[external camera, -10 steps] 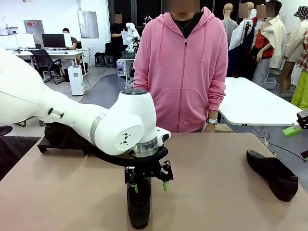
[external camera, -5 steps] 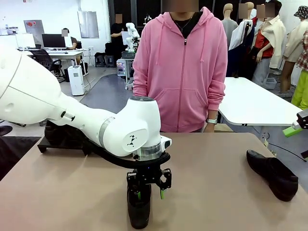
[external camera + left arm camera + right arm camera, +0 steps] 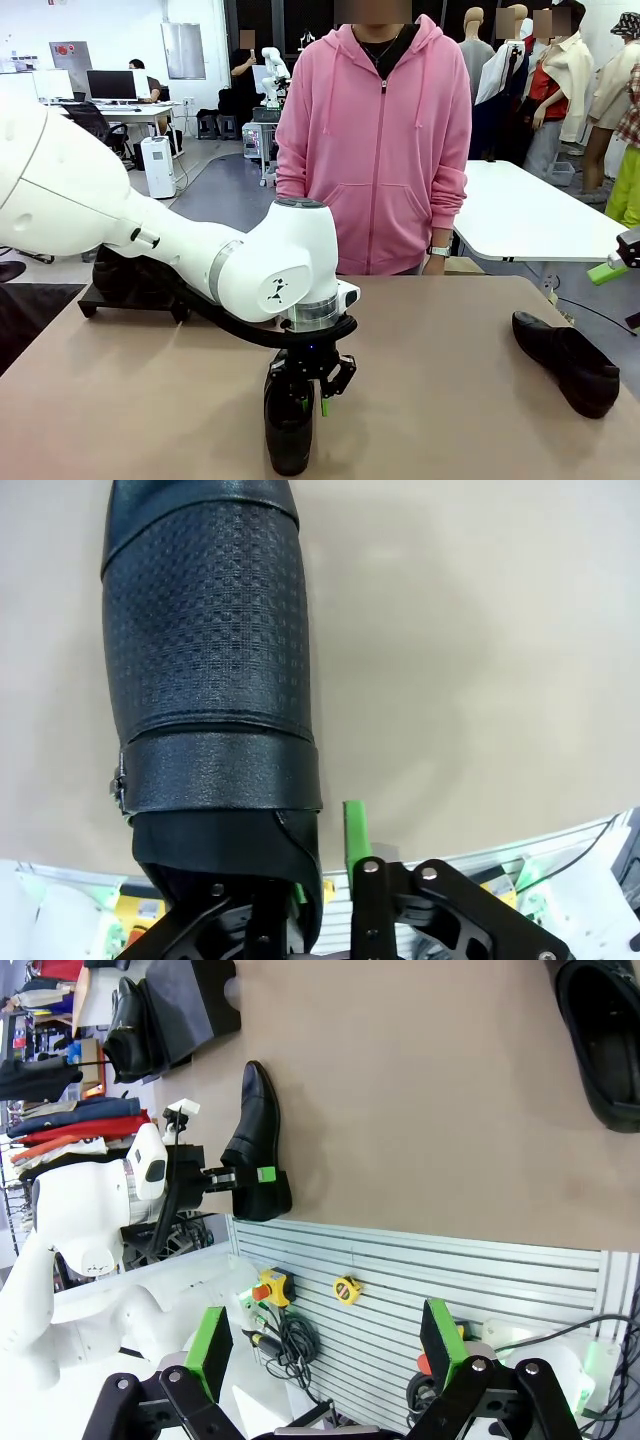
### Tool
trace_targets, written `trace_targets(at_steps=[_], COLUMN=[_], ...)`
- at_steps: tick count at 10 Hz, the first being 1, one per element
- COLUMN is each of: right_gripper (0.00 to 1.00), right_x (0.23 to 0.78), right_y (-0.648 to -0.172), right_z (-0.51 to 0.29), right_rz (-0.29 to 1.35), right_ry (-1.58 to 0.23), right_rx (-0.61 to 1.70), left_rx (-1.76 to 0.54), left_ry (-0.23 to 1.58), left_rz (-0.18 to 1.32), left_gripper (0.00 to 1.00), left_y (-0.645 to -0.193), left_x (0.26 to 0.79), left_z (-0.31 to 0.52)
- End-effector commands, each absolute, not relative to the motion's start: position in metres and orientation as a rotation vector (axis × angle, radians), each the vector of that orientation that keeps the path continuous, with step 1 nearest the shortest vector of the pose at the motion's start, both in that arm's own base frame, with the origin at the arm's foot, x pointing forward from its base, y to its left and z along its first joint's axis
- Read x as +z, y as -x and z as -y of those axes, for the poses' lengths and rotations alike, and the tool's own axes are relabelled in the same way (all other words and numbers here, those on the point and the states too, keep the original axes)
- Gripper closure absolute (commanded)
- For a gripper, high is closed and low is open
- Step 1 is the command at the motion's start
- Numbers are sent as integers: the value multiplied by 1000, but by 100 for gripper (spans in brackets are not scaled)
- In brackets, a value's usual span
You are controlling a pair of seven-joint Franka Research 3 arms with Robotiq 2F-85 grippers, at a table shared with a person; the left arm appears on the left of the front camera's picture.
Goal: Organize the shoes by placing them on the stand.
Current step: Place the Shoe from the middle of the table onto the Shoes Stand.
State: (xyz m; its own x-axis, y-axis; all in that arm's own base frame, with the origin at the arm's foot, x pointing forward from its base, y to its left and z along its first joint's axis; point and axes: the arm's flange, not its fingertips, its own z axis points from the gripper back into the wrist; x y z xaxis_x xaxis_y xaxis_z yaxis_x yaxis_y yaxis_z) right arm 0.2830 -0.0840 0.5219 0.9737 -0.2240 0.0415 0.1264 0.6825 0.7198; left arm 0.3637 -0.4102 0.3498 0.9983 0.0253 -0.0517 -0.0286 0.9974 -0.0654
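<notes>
Now straddling heel wall of near loafer [image 3: 288, 432] on worktop [image 3: 450, 420] with left fingers [image 3: 355, 828], nearly closed; cannot tell if gripping. Holding right fingers [image 3: 209, 1358] wide apart, empty.

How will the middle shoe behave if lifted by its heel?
The shoe looks stiffish: its embossed upper holds its shape. Lifted by the heel rim, where the left fingers straddle it, the long toe would probably droop. The glossy leather may slip.

White rounded arm [image 3: 150, 235], black left hand [image 3: 311, 403], green pads [image 3: 355, 825]
</notes>
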Motion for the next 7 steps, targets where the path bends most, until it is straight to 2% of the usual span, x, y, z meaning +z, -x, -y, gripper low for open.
trace_targets(at_steps=[1, 4, 7], right_gripper=[0, 0, 0], right_x=[522, 522, 522], right_y=[-282, -282, -282], right_z=[85, 85, 85], right_rz=[140, 140, 140], right_ry=[-813, -813, -813], right_rx=[-186, -186, -186], left_rx=[50, 47, -54], left_ry=[32, 4, -61], left_rz=[-32, 26, 241], left_gripper=[100, 100, 100], left_y=[-366, -348, -288], left_x=[351, 364, 427], left_z=[412, 409, 387])
